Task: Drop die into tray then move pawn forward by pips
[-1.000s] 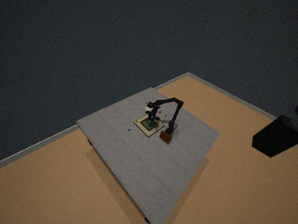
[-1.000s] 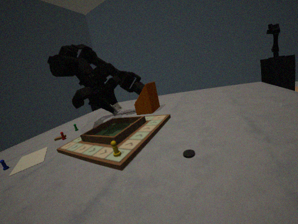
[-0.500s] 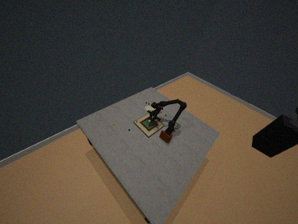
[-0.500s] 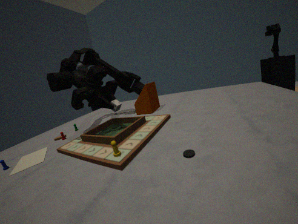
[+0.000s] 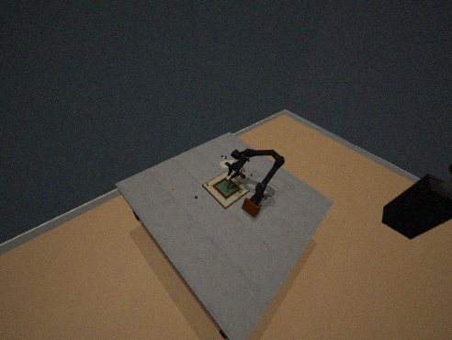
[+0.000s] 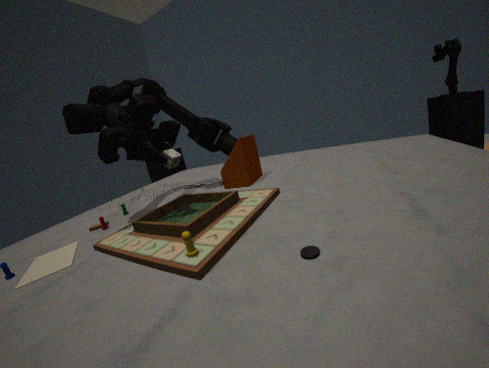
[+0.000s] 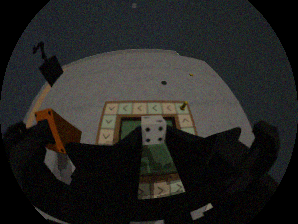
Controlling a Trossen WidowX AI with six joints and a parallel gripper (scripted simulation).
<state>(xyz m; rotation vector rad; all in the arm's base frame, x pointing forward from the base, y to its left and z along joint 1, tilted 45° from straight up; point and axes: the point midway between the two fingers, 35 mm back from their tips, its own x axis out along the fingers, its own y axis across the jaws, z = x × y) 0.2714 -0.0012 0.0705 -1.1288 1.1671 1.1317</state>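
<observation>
A white die (image 6: 172, 158) (image 7: 153, 131) is held between the fingertips of my gripper (image 6: 169, 158) (image 7: 152, 128), which is shut on it above the tray. The die face toward the wrist camera shows dark pips. The dice tray (image 6: 186, 230) has a green floor (image 5: 226, 187) and brown walls. It stands in the middle of the board (image 6: 229, 222) (image 7: 111, 108), whose ring of squares bears arrows. The yellow pawn (image 6: 189, 245) (image 7: 184, 105) stands upright on a corner square of the board. It is small and dim in the top view.
An orange block (image 5: 251, 208) (image 6: 242, 164) (image 7: 67, 132) stands by the arm's base. A black disc (image 5: 196, 197) (image 6: 310, 253) (image 7: 164, 82) lies beyond the board. A red pawn (image 6: 103, 223), a green pawn (image 6: 124, 209), a blue pawn (image 6: 7, 271) and a pale sheet (image 6: 50, 265) are on the table.
</observation>
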